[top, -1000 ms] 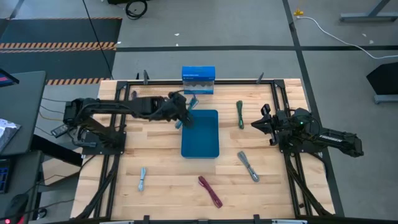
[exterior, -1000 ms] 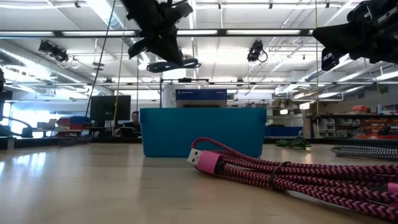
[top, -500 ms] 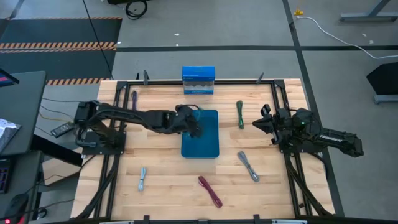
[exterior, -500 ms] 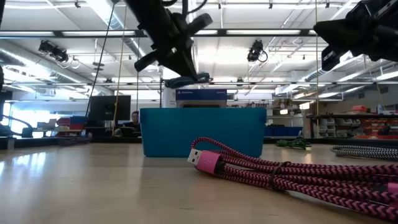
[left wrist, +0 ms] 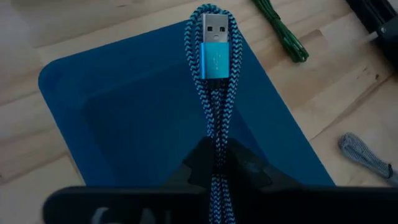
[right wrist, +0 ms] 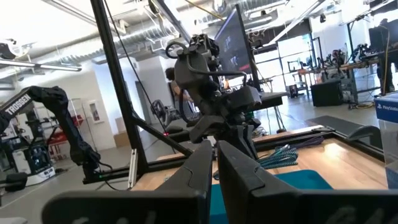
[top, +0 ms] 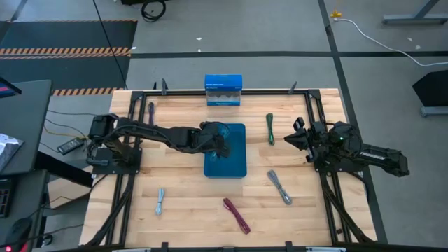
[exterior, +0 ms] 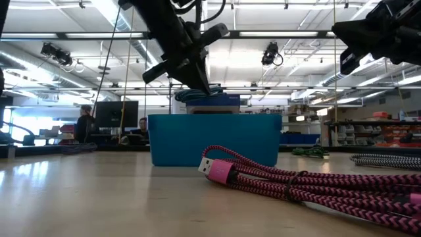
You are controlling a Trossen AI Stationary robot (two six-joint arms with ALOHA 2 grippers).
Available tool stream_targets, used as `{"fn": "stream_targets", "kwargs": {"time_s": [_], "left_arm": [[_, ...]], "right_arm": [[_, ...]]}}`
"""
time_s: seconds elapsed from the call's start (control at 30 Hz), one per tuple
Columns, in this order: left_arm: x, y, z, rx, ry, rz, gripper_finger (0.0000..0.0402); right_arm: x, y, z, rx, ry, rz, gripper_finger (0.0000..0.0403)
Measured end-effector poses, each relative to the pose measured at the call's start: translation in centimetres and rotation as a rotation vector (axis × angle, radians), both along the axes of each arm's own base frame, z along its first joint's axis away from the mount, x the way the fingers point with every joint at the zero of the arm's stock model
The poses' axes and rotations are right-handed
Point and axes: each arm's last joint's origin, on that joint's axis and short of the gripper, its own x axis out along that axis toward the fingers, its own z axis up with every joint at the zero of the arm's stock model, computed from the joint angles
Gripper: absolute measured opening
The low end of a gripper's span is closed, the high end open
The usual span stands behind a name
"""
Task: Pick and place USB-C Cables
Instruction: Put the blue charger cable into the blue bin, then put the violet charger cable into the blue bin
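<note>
My left gripper point(top: 219, 142) hangs over the blue bin point(top: 235, 165), shut on the teal cable bundle point(left wrist: 214, 87). In the low view the bundle point(exterior: 197, 96) sits just above the bin's rim point(exterior: 214, 117). On the table lie the purple cable point(top: 151, 110), green cable point(top: 270, 129), grey cable point(top: 279, 187), pale blue cable point(top: 160, 201) and magenta-red cable point(top: 236, 215). My right gripper point(top: 294, 138) waits shut at the table's right side. My left gripper pinches the teal bundle between its two fingers point(left wrist: 245, 167), at the strands partway along its length point(left wrist: 217, 146), several strands together. The fingers slant down from the table's left. The bundle is lifted clear above the bin, its blue plug end point(left wrist: 214, 46) sticking out past the fingertips.
A blue box point(top: 223, 89) stands at the far edge behind the bin. Black frame rails point(top: 133, 175) run along both sides of the table. The magenta-red cable point(exterior: 296, 184) lies close in front of the low camera. People stand in the room beyond.
My left gripper has moved from the bin's far-left corner toward the right and near edge, out over the bin, and has come down. The teal bundle has travelled with it and now hangs just above the bin's rim.
</note>
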Motion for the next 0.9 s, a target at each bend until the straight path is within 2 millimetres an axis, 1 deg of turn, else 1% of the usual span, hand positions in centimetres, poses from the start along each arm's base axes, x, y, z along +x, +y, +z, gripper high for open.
{"fn": "stream_targets", "kwargs": {"time_s": [0.27,0.4,0.47,0.6,0.77,0.9], "left_arm": [[-0.2,0.3,-0.1,0.021,0.025,0.010,0.0151],[-0.8,0.8,-0.4,0.055,0.115,-0.015,0.0192],[-1.5,1.5,-0.3,0.063,0.186,-0.013,0.0207],[-4.0,3.7,0.5,0.063,0.330,0.060,0.0223],[-7.3,6.6,1.7,0.082,0.499,0.169,0.0226],[-9.7,9.7,1.8,0.068,0.666,0.256,0.0226]], "right_arm": [[0.0,0.0,0.0,0.000,0.000,0.000,0.0032],[0.0,0.0,0.0,0.000,0.000,0.000,0.0032],[0.0,0.0,0.0,0.000,0.000,0.000,0.0032],[0.0,0.0,0.0,0.000,0.000,0.000,0.0032],[0.0,0.0,0.0,0.000,0.000,0.000,0.0032],[0.0,0.0,0.0,0.000,0.000,0.000,0.0032]]}}
